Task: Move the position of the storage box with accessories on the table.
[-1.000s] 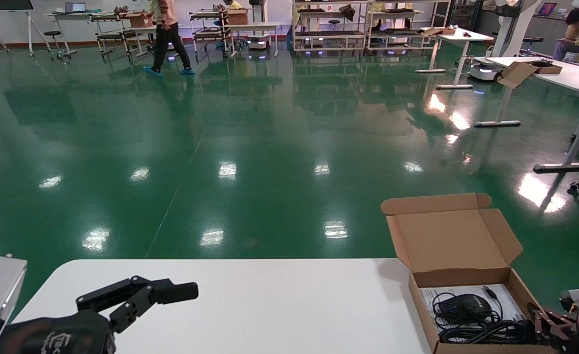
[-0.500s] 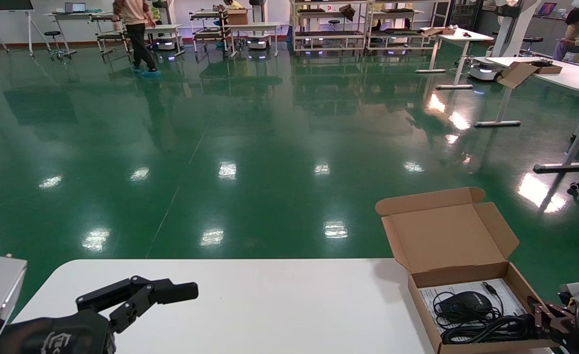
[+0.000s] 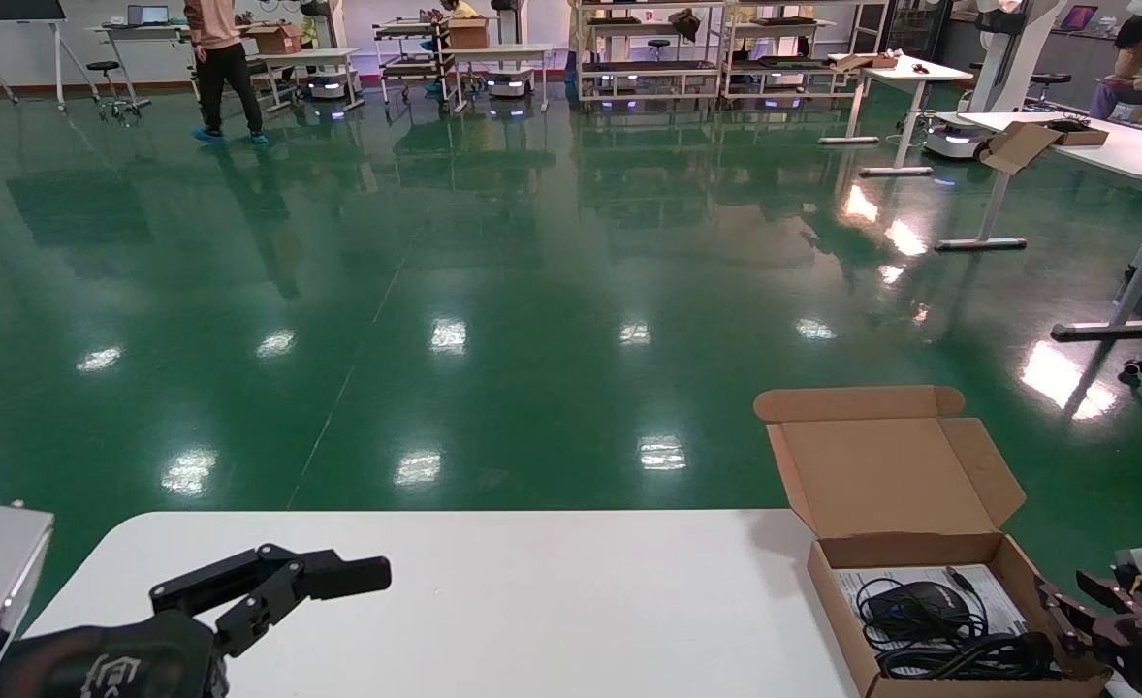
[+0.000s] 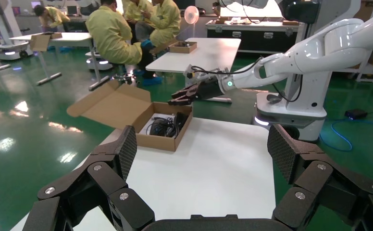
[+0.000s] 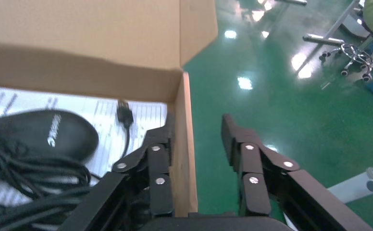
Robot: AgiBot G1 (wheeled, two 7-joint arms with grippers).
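Jaws of the right gripper straddle the box's right wall, apart, not clamped. Box sits at the worktop's right edge; left gripper parked far left, jaws apart.

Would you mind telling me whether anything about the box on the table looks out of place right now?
Yes: the storage box sits at the table's far right edge. The right hand straddles its side wall, one finger inside, one outside with a gap. Its lid stands open, and the mouse and cable lie loose inside.

Right gripper jaws parted; left gripper spread wide.
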